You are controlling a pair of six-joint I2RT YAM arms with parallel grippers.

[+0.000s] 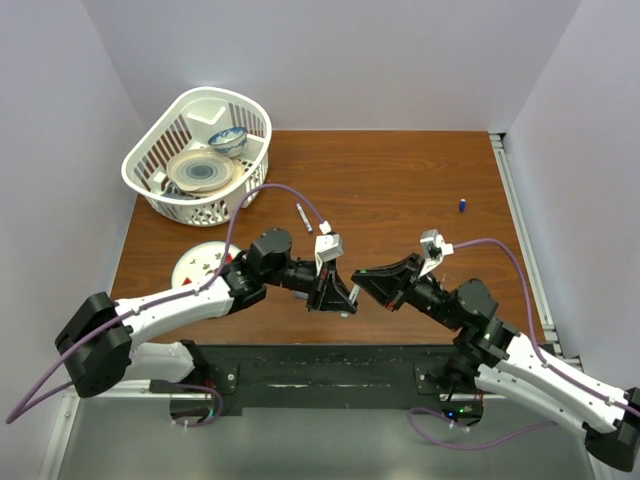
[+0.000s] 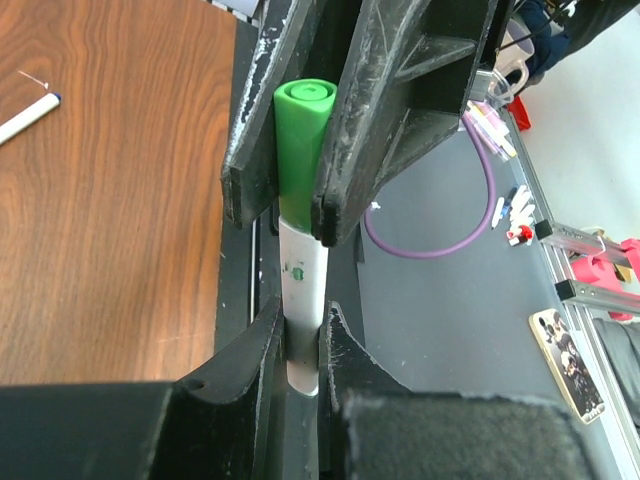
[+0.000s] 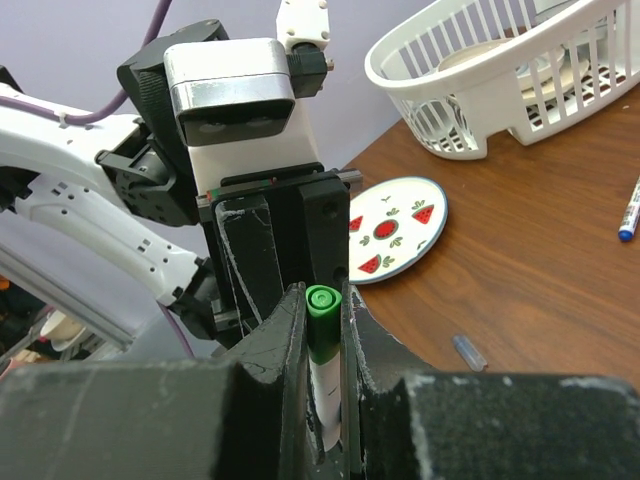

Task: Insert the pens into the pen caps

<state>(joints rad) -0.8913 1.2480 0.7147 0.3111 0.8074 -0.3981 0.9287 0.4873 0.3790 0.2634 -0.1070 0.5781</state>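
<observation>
Pressing the two halves together, near centre.
Top: my left gripper [image 1: 342, 300] and right gripper [image 1: 365, 280] meet tip to tip. Left wrist: left clamps the pen [image 2: 303, 300], right clamps the green cap [image 2: 304, 140]. Right wrist: the cap looks on, so I push straight along the barrel without twisting.

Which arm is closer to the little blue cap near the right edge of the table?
Right. The right gripper lies near-left of the blue cap, its wrist closer still; the left gripper, holding the pen whose green cap the right grips, sits farther left.
</observation>
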